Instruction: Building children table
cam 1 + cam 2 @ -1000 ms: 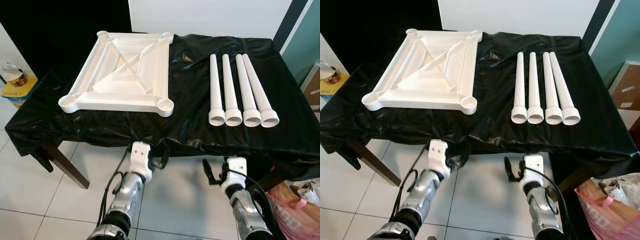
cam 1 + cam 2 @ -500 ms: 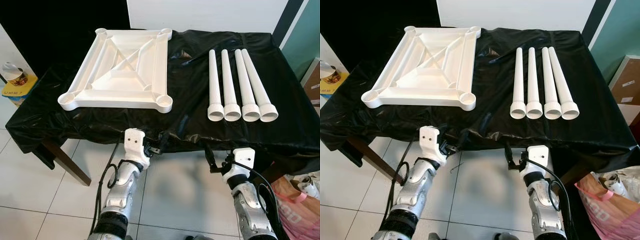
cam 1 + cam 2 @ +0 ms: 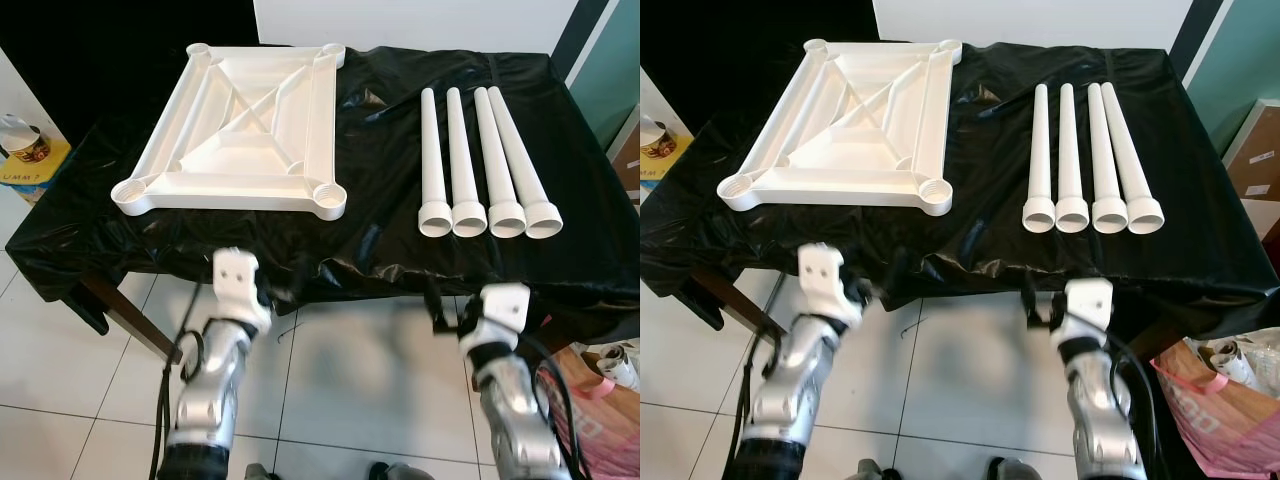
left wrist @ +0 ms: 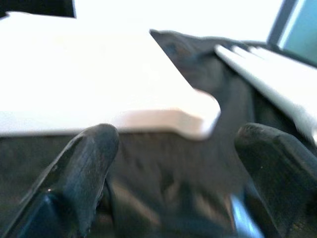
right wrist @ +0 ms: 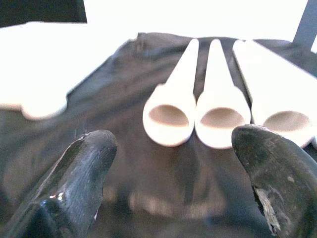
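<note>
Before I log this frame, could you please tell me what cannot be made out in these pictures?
- Left wrist view: the white square plastic tabletop is overexposed and blurred, so its ribs are lost.
- Right wrist view: the fourth white plastic leg tube is cut off behind a black finger.
- Eye views: the table under the black plastic sheet is covered, apart from one leg.
- Left eye view: the left tool is motion-blurred against the sheet.

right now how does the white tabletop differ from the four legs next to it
The tabletop is one broad square piece, lying underside up with ribs and corner sockets showing; the legs are four slim tapered tubes. The tabletop sits on the robot's left of the black cloth, the legs side by side on the right, open ends toward the robot. Both are plain white.
</note>
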Tool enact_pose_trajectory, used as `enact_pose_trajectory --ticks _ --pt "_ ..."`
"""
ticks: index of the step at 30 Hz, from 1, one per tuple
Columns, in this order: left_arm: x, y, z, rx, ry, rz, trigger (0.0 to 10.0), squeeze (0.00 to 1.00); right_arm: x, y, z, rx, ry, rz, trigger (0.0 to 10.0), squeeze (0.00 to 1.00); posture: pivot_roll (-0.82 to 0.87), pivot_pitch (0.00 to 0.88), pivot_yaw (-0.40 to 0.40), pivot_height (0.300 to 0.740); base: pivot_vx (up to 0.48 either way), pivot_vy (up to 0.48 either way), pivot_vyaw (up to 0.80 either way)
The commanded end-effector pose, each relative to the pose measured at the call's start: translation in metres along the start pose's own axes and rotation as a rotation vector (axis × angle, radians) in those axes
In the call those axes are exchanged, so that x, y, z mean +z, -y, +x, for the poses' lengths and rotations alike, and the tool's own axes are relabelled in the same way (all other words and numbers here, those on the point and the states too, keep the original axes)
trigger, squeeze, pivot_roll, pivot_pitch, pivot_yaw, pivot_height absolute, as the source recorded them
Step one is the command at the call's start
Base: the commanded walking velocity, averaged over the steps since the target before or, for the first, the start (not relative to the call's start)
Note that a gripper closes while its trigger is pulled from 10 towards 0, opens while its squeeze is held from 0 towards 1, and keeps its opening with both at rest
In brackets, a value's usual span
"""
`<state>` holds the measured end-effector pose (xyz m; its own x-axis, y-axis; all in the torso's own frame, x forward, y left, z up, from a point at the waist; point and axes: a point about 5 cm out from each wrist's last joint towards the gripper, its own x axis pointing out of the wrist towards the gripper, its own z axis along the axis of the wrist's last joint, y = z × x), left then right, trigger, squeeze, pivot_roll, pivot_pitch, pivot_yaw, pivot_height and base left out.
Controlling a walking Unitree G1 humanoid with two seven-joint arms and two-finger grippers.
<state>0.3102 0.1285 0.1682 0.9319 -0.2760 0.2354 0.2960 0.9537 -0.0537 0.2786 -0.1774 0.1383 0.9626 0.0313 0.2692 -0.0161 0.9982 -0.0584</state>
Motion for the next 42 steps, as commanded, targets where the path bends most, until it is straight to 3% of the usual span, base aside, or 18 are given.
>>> enact_pose_trajectory --ticks 1,4,12,18,24,30,42 --pt "-0.004 -0.007 0.001 0.054 -0.03 -0.021 10.0 0.0 -0.003 0.004 -0.001 -0.018 -0.029 0.01 10.0 0.0 -0.08 0.153 0.014 0.74 0.0 0.0 0.0" --pt "0.002 -0.018 0.016 0.076 -0.026 -0.021 10.0 0.0 -0.002 0.005 0.01 -0.026 -0.025 0.02 10.0 0.0 -0.09 0.154 0.015 0.74 0.0 0.0 0.0" --pt "0.008 -0.026 0.026 0.059 -0.032 -0.02 10.0 0.0 -0.001 -0.001 0.018 -0.026 -0.005 0.039 10.0 0.0 -0.1 0.138 0.025 0.74 0.0 0.0 0.0" --pt "0.009 -0.032 0.023 0.056 -0.049 -0.006 10.0 0.0 0.004 -0.003 0.021 0.005 0.016 0.012 10.0 0.0 -0.12 0.115 0.023 0.74 0.0 0.0 0.0" --pt "0.005 -0.023 0.02 0.049 -0.061 -0.012 10.0 0.0 0.003 0.002 0.019 0.02 0.002 -0.014 10.0 0.0 -0.1 0.088 0.011 0.74 0.0 0.0 0.0" --pt "0.003 -0.026 0.02 0.076 -0.067 -0.054 10.0 0.0 -0.001 -0.003 0.025 0.045 -0.004 -0.01 10.0 0.0 -0.08 0.076 0.001 0.74 0.0 0.0 0.0" --pt "0.005 -0.028 0.019 0.06 -0.082 -0.038 10.0 0.0 0.0 -0.007 0.03 0.061 0.006 -0.005 10.0 0.0 -0.07 0.075 -0.003 0.74 0.0 0.365 0.0"
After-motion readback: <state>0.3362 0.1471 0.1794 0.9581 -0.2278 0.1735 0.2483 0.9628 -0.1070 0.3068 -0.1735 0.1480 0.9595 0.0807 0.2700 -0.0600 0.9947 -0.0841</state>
